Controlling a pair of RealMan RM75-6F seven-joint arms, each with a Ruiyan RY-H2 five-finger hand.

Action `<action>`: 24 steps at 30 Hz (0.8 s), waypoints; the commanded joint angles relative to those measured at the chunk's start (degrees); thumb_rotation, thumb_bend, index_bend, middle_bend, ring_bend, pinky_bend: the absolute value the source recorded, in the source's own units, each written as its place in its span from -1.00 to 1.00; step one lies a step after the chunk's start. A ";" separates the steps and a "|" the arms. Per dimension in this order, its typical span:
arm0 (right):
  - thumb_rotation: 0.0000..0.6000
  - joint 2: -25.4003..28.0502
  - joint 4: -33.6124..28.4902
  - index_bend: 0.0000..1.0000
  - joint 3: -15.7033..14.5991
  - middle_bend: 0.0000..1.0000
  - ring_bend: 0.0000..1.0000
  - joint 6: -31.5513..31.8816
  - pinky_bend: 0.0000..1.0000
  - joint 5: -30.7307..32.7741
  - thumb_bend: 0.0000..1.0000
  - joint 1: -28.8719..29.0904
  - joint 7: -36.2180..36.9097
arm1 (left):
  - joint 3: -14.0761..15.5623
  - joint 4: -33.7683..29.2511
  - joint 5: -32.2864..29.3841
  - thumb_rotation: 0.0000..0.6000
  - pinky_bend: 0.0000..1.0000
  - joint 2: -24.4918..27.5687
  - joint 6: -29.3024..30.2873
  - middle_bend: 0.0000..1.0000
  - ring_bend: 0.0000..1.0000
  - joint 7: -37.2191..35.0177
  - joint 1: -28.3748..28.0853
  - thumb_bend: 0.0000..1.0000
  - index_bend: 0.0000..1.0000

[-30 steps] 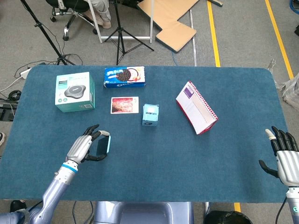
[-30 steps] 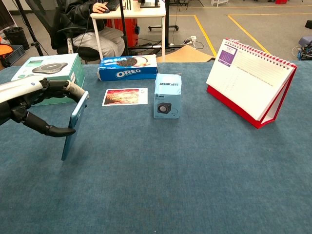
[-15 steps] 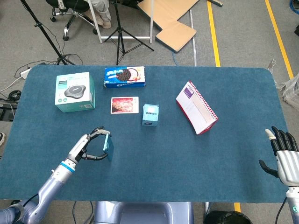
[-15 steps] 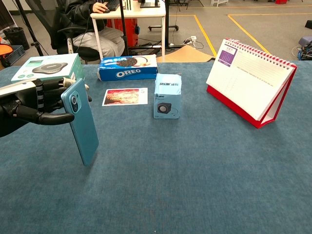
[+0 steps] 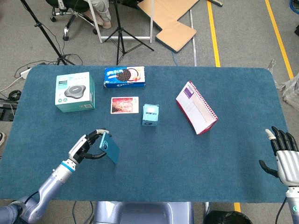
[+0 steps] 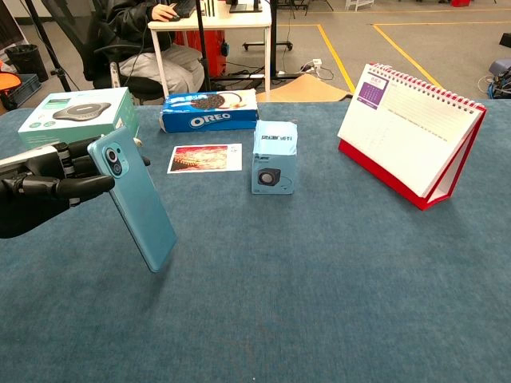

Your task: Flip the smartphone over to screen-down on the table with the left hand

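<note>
A light blue smartphone (image 6: 136, 208) (image 5: 109, 147) is held in the air above the blue tablecloth (image 6: 319, 287), tilted, with its back and camera facing the chest view. My left hand (image 6: 44, 191) (image 5: 85, 147) holds its upper end from the left, thumb and fingers pinching near the camera. The screen side is turned away and hidden. Far to the right, at the table's front corner, my right hand (image 5: 282, 154) rests with its fingers spread and nothing in it; the chest view does not show it.
Behind the phone lie a photo card (image 6: 205, 158), an Oreo box (image 6: 209, 111), a small blue cube box (image 6: 274, 156) and a teal speaker box (image 6: 76, 112). A red desk calendar (image 6: 411, 144) stands at the right.
The phone has turned from edge-on to showing its back, and its lower end has swung right as it tilts further. My left hand stayed on its top. The right hand is unmoved.
</note>
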 commanded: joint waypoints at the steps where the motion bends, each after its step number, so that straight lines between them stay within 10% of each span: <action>1: 1.00 -0.05 -0.02 -0.92 -0.03 -1.00 -1.00 -0.04 -1.00 0.01 -0.70 0.02 -0.28 | 1.25 3.84 1.55 1.00 -1.00 -2.34 1.63 -0.22 -1.00 -4.75 -0.29 -0.35 -0.21; 17: 1.00 -0.15 0.03 -0.92 -0.02 -1.00 -1.00 -0.34 -1.00 0.29 -0.70 0.10 -0.48 | 3.18 9.70 1.48 1.00 -1.00 -5.69 1.65 -0.31 -1.00 -10.65 -1.21 -0.35 -0.23; 24: 1.00 -0.15 0.02 -0.92 -0.02 -1.00 -1.00 -0.34 -1.00 0.33 -0.70 0.10 -0.55 | 4.39 11.99 2.10 1.00 -1.00 -5.98 2.25 -0.79 -1.00 -11.73 -1.41 -0.65 -0.73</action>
